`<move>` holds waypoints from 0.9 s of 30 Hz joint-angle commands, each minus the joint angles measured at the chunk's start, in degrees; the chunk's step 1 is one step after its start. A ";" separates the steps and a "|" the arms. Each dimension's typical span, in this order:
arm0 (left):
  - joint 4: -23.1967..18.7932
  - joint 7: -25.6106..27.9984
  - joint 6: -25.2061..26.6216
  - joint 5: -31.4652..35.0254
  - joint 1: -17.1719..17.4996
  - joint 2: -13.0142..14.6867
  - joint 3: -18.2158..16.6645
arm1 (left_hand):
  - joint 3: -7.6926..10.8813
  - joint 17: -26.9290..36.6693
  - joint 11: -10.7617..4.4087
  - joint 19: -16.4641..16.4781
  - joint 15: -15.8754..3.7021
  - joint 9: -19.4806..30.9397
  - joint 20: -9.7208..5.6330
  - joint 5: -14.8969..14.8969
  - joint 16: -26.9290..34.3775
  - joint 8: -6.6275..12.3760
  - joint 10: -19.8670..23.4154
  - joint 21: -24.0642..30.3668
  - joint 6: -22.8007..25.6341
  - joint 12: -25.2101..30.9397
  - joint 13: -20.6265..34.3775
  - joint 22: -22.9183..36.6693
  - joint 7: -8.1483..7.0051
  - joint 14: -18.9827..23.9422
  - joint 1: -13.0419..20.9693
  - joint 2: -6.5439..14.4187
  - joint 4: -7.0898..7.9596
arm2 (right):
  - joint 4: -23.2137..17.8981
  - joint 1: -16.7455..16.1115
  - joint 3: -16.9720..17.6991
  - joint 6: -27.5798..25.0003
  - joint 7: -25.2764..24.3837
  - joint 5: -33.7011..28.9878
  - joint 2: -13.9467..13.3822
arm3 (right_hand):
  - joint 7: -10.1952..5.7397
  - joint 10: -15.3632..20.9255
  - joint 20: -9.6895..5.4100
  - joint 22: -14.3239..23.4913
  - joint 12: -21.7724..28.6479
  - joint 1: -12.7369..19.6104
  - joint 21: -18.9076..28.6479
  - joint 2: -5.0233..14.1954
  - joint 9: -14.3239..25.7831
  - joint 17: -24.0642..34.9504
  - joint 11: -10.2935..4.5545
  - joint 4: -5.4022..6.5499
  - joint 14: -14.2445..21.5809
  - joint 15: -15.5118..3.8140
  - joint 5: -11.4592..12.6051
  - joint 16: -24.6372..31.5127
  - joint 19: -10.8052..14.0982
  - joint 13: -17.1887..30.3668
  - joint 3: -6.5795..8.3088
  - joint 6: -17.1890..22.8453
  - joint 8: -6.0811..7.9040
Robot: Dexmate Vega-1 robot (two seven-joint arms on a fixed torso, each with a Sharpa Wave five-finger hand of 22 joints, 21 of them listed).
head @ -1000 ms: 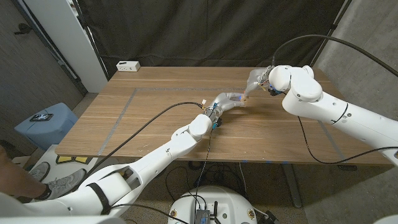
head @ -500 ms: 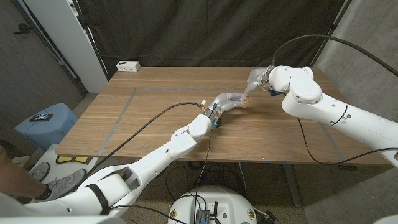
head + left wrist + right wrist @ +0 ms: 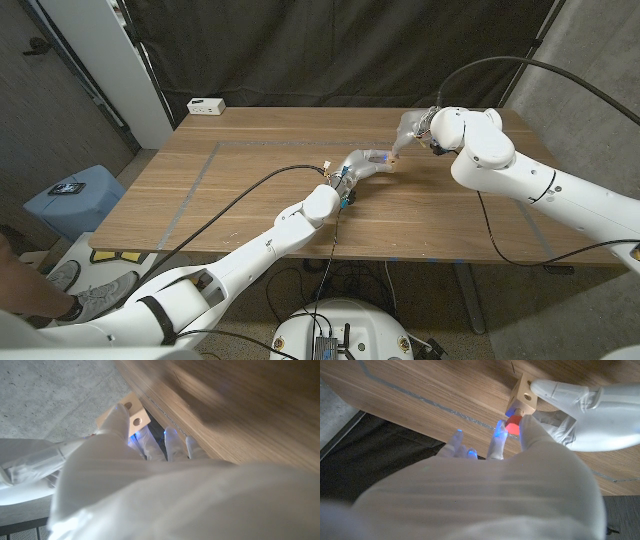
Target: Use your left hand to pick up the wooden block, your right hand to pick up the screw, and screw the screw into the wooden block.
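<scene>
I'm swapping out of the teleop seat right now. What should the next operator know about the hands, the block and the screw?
Left hand: holds the wooden block above the table.
Right hand: pinches the red-headed screw, its tip in the block's face.
Done: both picked up and brought together.
Left: how far the screw is seated cannot be seen; go on turning it in while the left hand steadies the block.

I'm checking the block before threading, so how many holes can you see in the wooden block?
3. In the left wrist view two holes show on one face of the wooden block; the right wrist view shows one. Others may be hidden.
</scene>
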 commanded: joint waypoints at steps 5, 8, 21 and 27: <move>-0.38 0.06 -0.09 -0.04 0.25 0.21 -0.13 | 0.14 0.12 0.07 0.54 -4.47 0.31 -0.03 0.40 0.03 0.34 0.33 0.10 0.06 0.35 0.29 0.22 0.28 0.29 0.19 0.70 0.15 | -0.01 -1.01 0.18 -0.25 -1.17 -1.09 0.66 | -0.19 2.06 -0.26 0.29 0.68 -0.26 0.51 -0.12 1.00 0.34 -0.69 0.58 1.51 -0.42 0.06 0.54 1.30 0.24 -0.66 2.06 1.86; -0.51 0.11 0.00 -0.04 0.31 0.24 -0.14 | 0.17 0.12 0.07 0.51 -4.47 0.31 0.06 0.42 0.02 0.37 0.33 0.09 0.13 0.35 0.30 0.22 0.24 0.25 0.25 0.77 0.14 | 0.11 -1.07 -0.14 -0.53 -1.33 -1.87 0.86 | -0.39 2.59 -0.46 0.30 0.72 -0.60 0.62 -0.04 1.32 0.38 -1.03 0.78 2.06 -0.80 0.09 0.69 1.88 0.24 -0.85 2.56 2.40; -0.71 0.04 0.02 -0.06 0.38 0.32 -0.16 | 0.25 0.09 0.08 0.57 -4.45 0.32 0.13 0.48 0.06 0.35 0.29 0.10 0.08 0.34 0.32 0.22 0.36 0.46 0.43 0.82 0.06 | 1.15 -1.19 -1.90 -1.21 -0.97 -7.40 2.26 | -0.84 6.05 -1.08 0.31 0.94 -1.88 0.72 0.17 3.34 0.38 -2.09 1.18 4.66 -2.22 0.29 1.19 4.18 0.20 -1.93 6.39 5.99; -0.66 -0.04 0.09 -0.09 0.32 0.31 -0.16 | 0.30 0.09 0.09 0.59 -4.46 0.32 0.14 0.50 0.09 0.35 0.26 0.10 0.08 0.33 0.32 0.22 0.27 0.57 0.50 0.89 0.05 | 1.86 -1.77 -1.95 -1.41 -0.82 -9.82 3.29 | -1.30 7.91 -1.41 0.32 1.05 -2.83 0.79 0.05 4.30 0.37 -2.22 1.43 5.84 -2.94 0.38 1.33 5.46 0.17 -2.64 8.80 7.89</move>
